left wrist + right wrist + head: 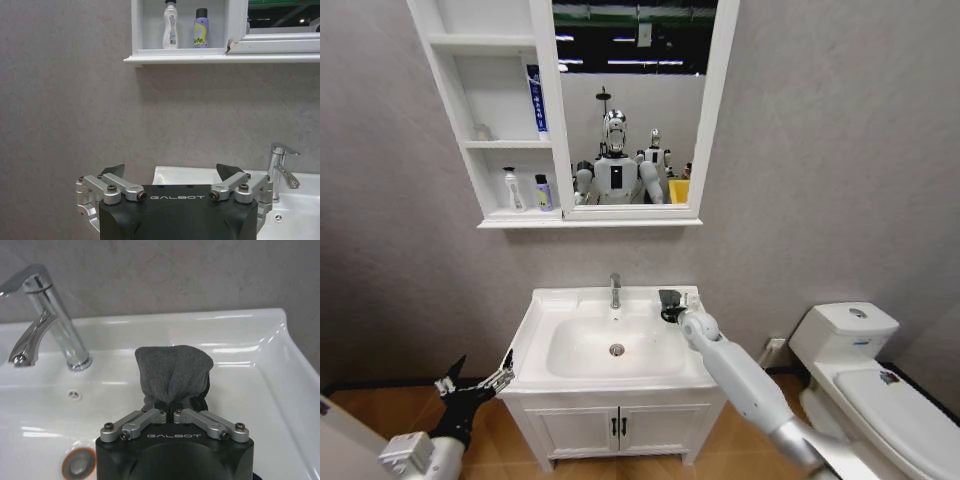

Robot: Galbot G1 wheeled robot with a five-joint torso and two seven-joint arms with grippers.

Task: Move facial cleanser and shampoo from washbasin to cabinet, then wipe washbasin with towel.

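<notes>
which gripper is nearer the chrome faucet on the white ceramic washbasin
Right. The right gripper, shut on the dark grey towel, is over the white ceramic washbasin rim beside the chrome faucet. The left gripper hangs open, off the washbasin's left edge.

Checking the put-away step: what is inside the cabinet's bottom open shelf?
On the cabinet's bottom shelf stand a white bottle and a purple bottle with a black cap, upright, side by side. The frame hides the shelf's right end.

Dark grey towel [172, 375] bunched on white washbasin [240, 340] rim beside faucet [47, 320]
</notes>
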